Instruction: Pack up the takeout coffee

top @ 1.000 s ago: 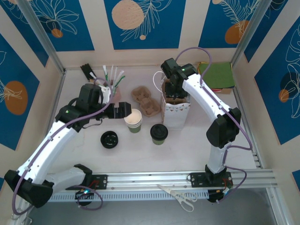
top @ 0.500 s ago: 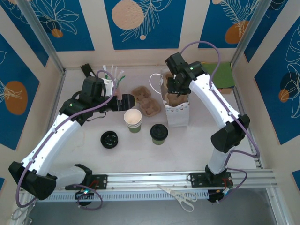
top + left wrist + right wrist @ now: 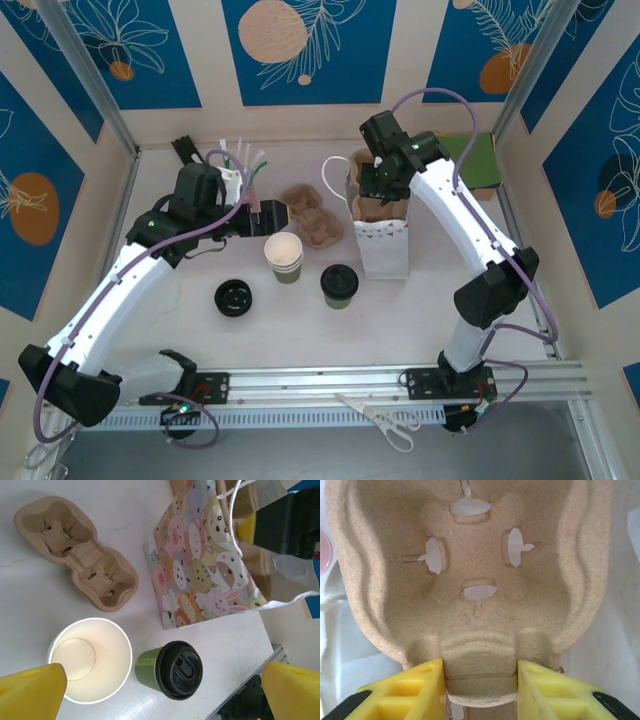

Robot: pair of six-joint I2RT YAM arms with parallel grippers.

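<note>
Beige walls (image 3: 212,60) with blue leaf panels close off the desk (image 3: 400,320) on three sides; a metal rail (image 3: 330,384) runs along its lower edge, with scissors (image 3: 386,421) lying on it.

Centre of the top view: the takeout coffee (image 3: 339,285), black lid on, stands upright on the desk. It sits between an open cup (image 3: 284,257) just to its upper left and the white bag (image 3: 383,240) just to its right, touching neither. Bare desk lies from the coffee down to the rail. A loose black lid (image 3: 233,298) lies further left, well apart from it.

Left of centre: the left end effector (image 3: 268,213) hangs above the open cup with its fingers (image 3: 31,691) spread fully wide and nothing between them. The left wrist view looks down on the coffee, the open cup, a cup tray (image 3: 75,550) lying on the desk at the upper left, and the bag's cartoon-animal face at the upper right.

Upper right of centre: the right end effector (image 3: 480,680) is closed on the middle bridge of a second cup tray (image 3: 480,555), held at the bag's open mouth. A strip of desk separates the bag from the right wall.

Back edge: straws (image 3: 240,160) at the left, a green pad (image 3: 472,160) at the right.
</note>
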